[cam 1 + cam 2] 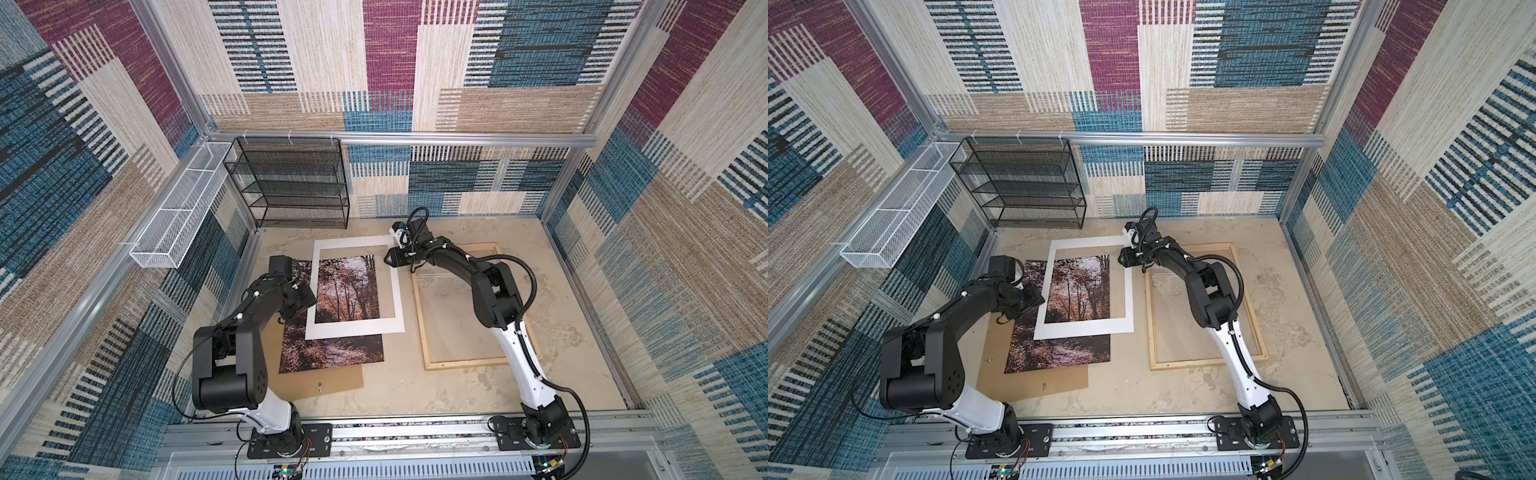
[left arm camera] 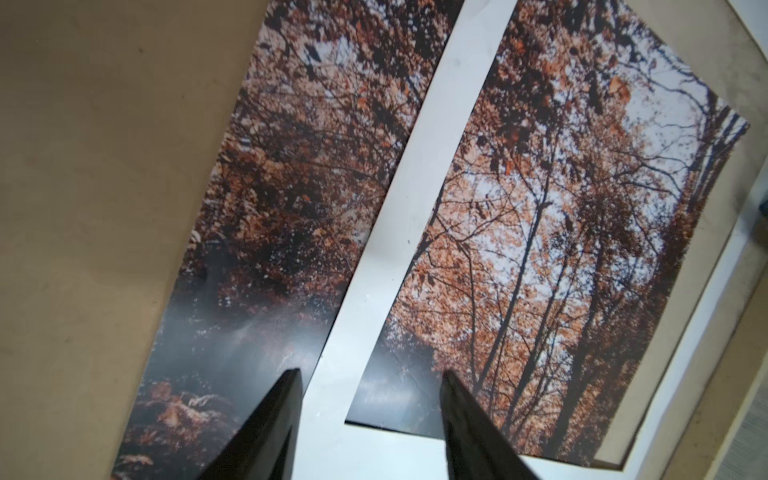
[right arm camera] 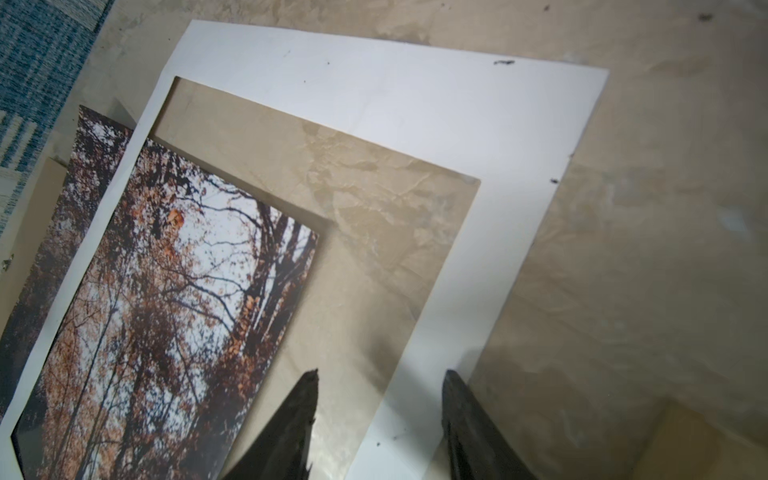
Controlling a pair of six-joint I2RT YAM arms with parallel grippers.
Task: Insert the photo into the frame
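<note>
Left tool: its fingers are standing apart, gripping nothing, and are straddling one long strip of the white mat.
Right tool: its fingers are also standing apart and empty, straddling the opposite long strip of the mat.
Photo: it is lying face up beneath the left tool and just beside the right tool. It is resting on a brown board, and the mat is sitting askew over its upper part.
Frame: it is lying flat on the desk to the right of the right tool, under that arm, apart from the photo.
Step, likely: clearing the mat off the photo.
Doing it well: each tool should be catching only the mat's edge and leaving the print below untouched. Both should be rising together and level, so the thin card is neither bending nor dragging the photo.
</note>
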